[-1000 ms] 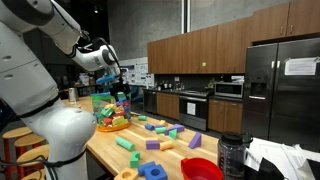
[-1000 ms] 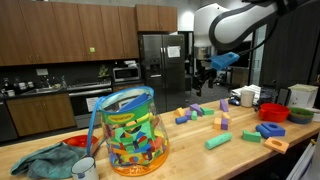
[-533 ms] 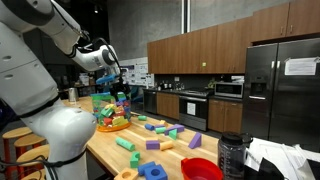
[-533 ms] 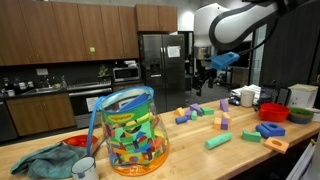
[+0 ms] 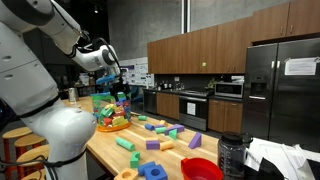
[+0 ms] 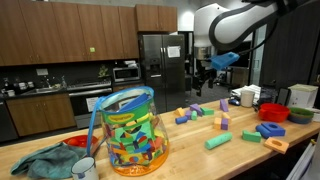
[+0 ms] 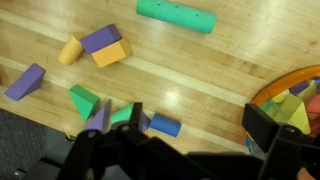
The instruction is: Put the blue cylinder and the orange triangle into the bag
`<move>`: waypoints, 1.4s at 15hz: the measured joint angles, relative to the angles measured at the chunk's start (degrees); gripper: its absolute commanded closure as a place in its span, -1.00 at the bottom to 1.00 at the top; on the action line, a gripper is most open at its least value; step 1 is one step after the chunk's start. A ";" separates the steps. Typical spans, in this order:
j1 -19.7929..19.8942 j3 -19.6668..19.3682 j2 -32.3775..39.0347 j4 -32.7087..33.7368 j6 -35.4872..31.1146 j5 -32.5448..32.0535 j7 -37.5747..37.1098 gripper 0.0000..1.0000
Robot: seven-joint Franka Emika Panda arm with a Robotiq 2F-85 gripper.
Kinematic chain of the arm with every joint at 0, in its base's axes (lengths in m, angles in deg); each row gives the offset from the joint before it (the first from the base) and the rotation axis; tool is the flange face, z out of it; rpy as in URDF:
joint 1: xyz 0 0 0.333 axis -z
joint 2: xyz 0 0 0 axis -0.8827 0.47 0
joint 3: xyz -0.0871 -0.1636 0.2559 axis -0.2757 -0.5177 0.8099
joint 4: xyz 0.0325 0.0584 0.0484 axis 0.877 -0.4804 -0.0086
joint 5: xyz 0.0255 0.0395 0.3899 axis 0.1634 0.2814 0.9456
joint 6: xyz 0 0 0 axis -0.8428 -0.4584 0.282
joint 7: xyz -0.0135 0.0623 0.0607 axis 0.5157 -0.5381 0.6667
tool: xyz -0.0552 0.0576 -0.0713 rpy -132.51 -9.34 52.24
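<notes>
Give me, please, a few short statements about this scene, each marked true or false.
1. The gripper is open and raised above the table. True.
2. The bag is empty. False: it is packed with coloured blocks.
3. The blue cylinder lies on the table. True.
4. The long green cylinder stands upright. False: it lies on its side.

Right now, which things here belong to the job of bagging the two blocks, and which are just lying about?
For the job: bag; blue cylinder; orange piece, perhaps the triangle; gripper.

Lying about: long green cylinder; purple block; red bowl; teal cloth.
</notes>
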 measured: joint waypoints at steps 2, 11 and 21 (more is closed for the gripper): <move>0.00 0.00 0.00 0.00 0.00 0.00 0.00 -1.00; -0.17 -0.46 3.59 -0.05 -0.21 -1.66 -2.21 -1.00; 0.72 -3.53 15.58 -0.86 -6.72 -7.46 -9.89 -1.00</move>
